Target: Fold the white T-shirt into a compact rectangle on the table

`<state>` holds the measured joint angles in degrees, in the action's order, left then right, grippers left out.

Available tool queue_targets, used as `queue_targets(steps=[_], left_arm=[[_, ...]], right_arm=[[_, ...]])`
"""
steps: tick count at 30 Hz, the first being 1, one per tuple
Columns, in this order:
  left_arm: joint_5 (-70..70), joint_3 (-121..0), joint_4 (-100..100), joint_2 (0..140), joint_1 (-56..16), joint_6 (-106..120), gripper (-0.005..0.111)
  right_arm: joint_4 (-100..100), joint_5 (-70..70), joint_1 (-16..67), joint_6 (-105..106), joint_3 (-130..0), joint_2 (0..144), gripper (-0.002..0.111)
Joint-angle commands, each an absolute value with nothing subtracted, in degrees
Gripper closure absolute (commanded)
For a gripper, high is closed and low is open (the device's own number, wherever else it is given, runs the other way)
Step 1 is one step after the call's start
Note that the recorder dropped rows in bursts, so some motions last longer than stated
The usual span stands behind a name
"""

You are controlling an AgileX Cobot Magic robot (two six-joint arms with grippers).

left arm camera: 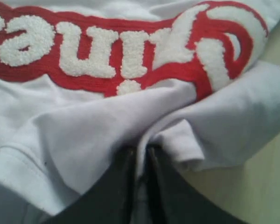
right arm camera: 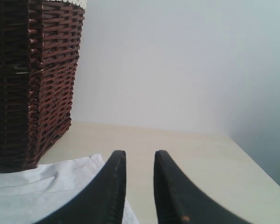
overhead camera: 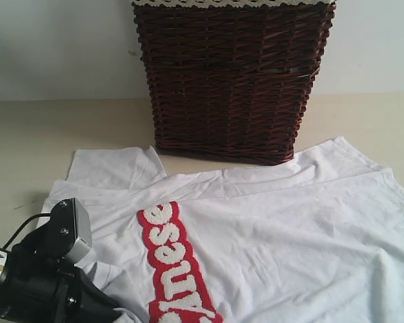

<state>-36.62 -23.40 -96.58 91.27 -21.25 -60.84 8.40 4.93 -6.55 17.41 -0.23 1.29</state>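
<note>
1. The white T-shirt (overhead camera: pixel 289 229) lies spread and rumpled on the tabletop (overhead camera: pixel 27 134), in front of the wicker basket (overhead camera: pixel 232 81), with its red lettering band (overhead camera: pixel 177 269) facing up.
2. The left jaws are nearly closed on a pinched fold of the shirt just beside the lettering. The right jaws stand parted and empty over an edge of the shirt.
3. To my eye, this fold wants a firm pinch, a low lift, and the cloth carried straight across so no wrinkles get trapped.

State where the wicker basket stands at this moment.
In the exterior view the basket stands at top centre on the table, just behind the far edge of the T-shirt.
</note>
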Motion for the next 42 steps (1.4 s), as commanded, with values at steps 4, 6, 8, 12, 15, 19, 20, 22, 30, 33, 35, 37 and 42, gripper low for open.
queue_targets(steps=[4,6,8,12,15,19,20,22,30,33,35,37,42], left_arm=[[-35.7,-23.6,-96.7,91.6,-21.0,-60.8,0.030],[-35.7,-23.6,-97.2,91.6,-21.0,-60.8,0.016],[-36.8,-23.6,-99.9,90.9,-21.0,-60.8,0.009],[-45.0,-23.1,-99.9,87.0,-21.0,-62.1,0.010],[-52.5,-23.1,-99.9,82.8,-21.0,-57.1,0.010],[-55.8,-23.1,-99.9,78.5,-21.0,-52.4,0.010],[-55.8,-23.1,-99.9,77.9,-21.0,-51.6,0.010],[-55.2,-23.1,-99.9,77.5,-21.0,-49.5,0.010],[-8.7,-23.1,-99.9,77.5,-21.0,-81.7,0.035],[1.7,-23.1,-99.9,77.4,-21.0,-82.8,0.051],[0.5,-23.1,-99.9,77.4,-20.6,-80.9,0.062],[-3.4,-23.1,-99.9,77.3,-20.4,-77.9,0.075],[-10.4,-23.1,-99.9,77.2,-20.4,-63.1,0.106]], right_arm=[[8.6,4.6,-6.4,17.7,0.0,1.3,0.085],[8.6,4.6,-6.4,17.7,0.0,1.3,0.085],[8.6,4.6,-6.4,17.7,0.0,1.3,0.085],[8.6,4.6,-6.4,17.7,0.0,1.3,0.085],[8.6,4.6,-6.4,17.7,0.0,1.3,0.085],[8.6,4.6,-6.4,17.7,0.0,1.3,0.085],[8.6,4.6,-6.4,17.7,0.0,1.3,0.085],[8.6,4.6,-6.4,17.7,0.0,1.3,0.085],[8.6,4.6,-6.4,17.7,0.0,1.3,0.085],[8.6,4.6,-6.4,17.7,0.0,1.3,0.085],[8.6,4.6,-6.4,17.7,0.0,1.3,0.085],[8.6,4.6,-6.4,17.7,0.0,1.3,0.085],[8.6,4.6,-6.4,17.7,0.0,1.3,0.085]])
